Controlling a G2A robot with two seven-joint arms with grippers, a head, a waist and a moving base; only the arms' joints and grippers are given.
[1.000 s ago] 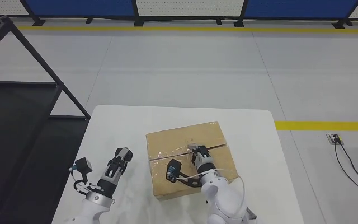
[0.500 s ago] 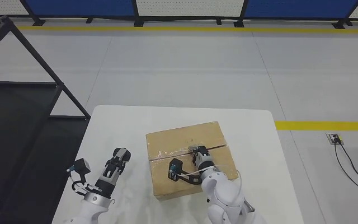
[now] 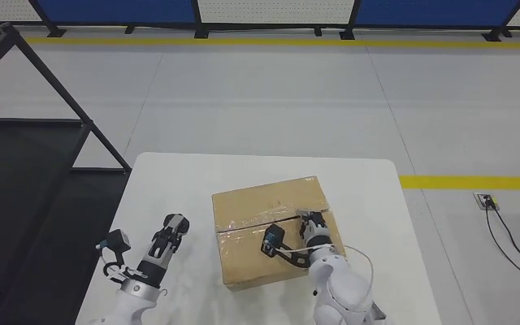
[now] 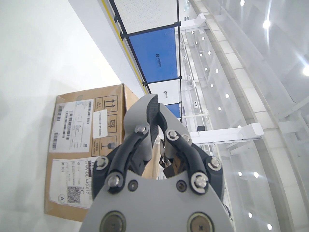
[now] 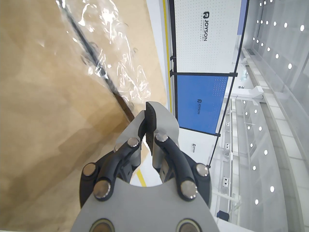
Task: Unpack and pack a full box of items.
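- Box (image 3: 260,203): stiff, probably heavy when full; slick tape (image 5: 103,49) covers the flap seam, the likely place to pry.
- Right gripper (image 5: 150,119): clenched, empty, at seam.
- Left gripper (image 4: 155,107): clenched, empty, beside box.

A big industrial test hall: beyond the white table (image 3: 171,195) a yellow floor line (image 3: 244,41) runs beneath blue and white partition panels (image 3: 114,10), with rows of ceiling lights (image 4: 266,24) high above it.

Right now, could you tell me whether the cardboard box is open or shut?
Shut: the top flaps of the box lie flat, clear tape along their seam.
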